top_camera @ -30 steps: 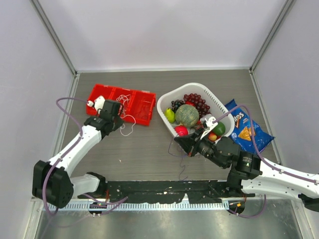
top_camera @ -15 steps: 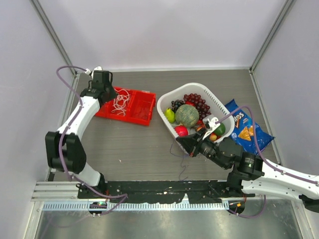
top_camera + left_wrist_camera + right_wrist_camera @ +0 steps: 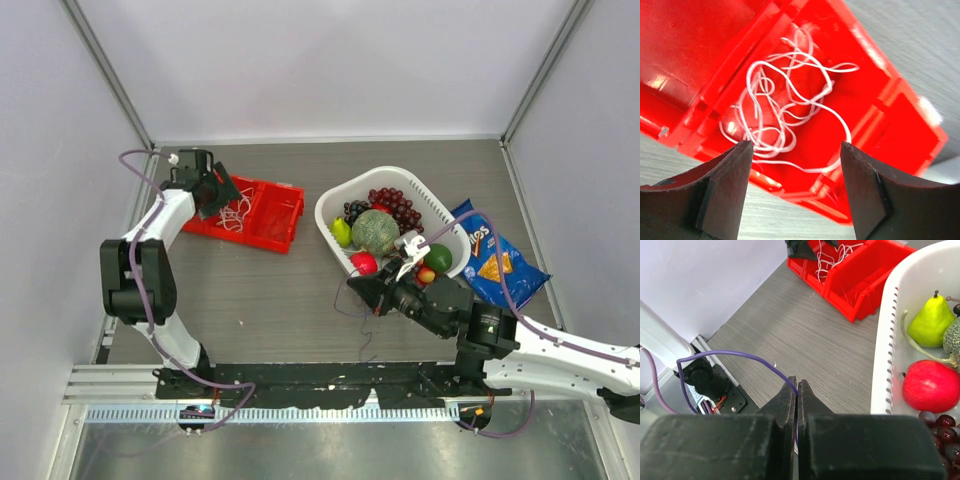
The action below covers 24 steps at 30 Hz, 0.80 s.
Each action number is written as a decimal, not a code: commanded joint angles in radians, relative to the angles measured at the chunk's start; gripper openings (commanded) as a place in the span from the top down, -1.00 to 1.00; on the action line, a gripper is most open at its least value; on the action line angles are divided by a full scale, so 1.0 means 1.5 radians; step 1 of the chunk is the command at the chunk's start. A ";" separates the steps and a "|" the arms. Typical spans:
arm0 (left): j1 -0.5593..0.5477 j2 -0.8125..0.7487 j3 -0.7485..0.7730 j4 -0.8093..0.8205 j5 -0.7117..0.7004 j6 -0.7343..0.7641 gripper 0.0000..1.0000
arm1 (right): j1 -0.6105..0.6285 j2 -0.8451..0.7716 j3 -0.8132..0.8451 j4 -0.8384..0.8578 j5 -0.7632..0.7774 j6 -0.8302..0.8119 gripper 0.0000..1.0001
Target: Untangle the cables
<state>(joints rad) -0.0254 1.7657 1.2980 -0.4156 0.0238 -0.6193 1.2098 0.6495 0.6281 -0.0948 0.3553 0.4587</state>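
**Item 1, left tool** [image 3: 795, 150]: open wide, nothing between its fingers [image 3: 722, 192]. It hangs just above the red tray [image 3: 700, 45] at the far left of the desk [image 3: 280, 300].

**Item 2, white cord** [image 3: 767, 127]: a loose, loopy tangle lying in the tray's middle compartment, directly under the left tool. Nothing grips it. A few strands reach toward the compartment walls.

**Item 3, right tool** [image 3: 797, 382]: fingers pressed together, pinching a purplish cord [image 3: 730, 353]. It is well above the desk, just beside the near rim of the white basket [image 3: 885, 340].

**Item 4, purplish cord**: very thin. In the right wrist view it arcs away from the closed fingertips in a wide loop. In the top view a strand trails from the tool down across the desk toward the near edge. It is well apart from the white cord.

**Item 5, red tray**: divided into compartments, set at a slight angle on the desk. The end compartments look bare where they can be seen.

**Item 6, white basket**: slotted wall, right of centre. It holds a pear [image 3: 930, 322], a red apple [image 3: 930, 387], a melon [image 3: 376, 232] and dark grapes [image 3: 395, 205].

**Item 7, chip bag** [image 3: 495, 262]: blue, flat on the desk, touching the basket's right side.
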 commanded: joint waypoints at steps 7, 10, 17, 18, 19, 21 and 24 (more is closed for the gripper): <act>-0.003 -0.279 -0.113 0.013 0.067 -0.002 -0.79 | 0.001 0.101 0.026 0.082 -0.034 0.010 0.99; -0.004 -0.378 -0.177 -0.009 0.077 0.011 -0.78 | 0.001 0.159 0.047 0.103 -0.045 -0.003 0.99; -0.004 -0.644 -0.365 -0.017 0.159 0.000 -0.64 | -0.003 0.316 0.215 0.130 -0.080 -0.080 0.99; -0.003 -0.671 -0.368 -0.026 0.169 -0.001 -0.64 | -0.003 0.329 0.259 0.124 -0.088 -0.088 0.99; -0.004 -0.693 -0.366 -0.037 0.173 0.003 -0.64 | -0.005 0.355 0.278 0.119 -0.089 -0.106 0.99; -0.004 -0.721 -0.353 -0.053 0.170 0.015 -0.66 | -0.008 0.390 0.337 0.104 -0.091 -0.136 0.99; -0.004 -0.736 -0.325 -0.090 0.149 0.032 -0.66 | -0.024 0.430 0.404 0.091 -0.093 -0.156 0.99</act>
<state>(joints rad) -0.0288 0.6941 0.7460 -0.5003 0.2371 -0.6140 1.1984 1.2476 1.0996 0.0116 0.2356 0.3145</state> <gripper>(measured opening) 0.831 0.039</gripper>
